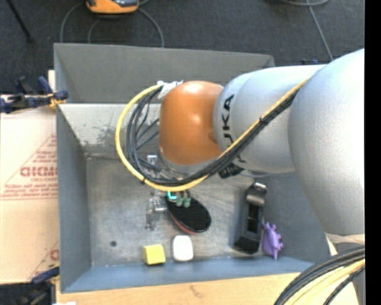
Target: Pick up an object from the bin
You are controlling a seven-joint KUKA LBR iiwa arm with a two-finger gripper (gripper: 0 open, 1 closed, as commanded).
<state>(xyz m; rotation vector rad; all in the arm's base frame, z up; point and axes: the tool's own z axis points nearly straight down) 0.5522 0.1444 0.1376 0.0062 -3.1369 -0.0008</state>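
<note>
Gripper [169, 203], opening not discernible, low beside black red-rimmed oval [192, 218] at centre-near of bin [111, 205]; advised: centre over the oval, descend straight, avoid yellow cube [154, 254] and white block [182, 248].

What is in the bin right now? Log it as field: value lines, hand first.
hand: low over the bin's middle, under the arm's orange cover
nearest thing: black oval disc with a red edge, partly beneath the hand
front row: yellow cube beside white rounded block
right side: black oblong device, purple spiky toy next to it
bin: grey metal
held: cannot tell
</note>
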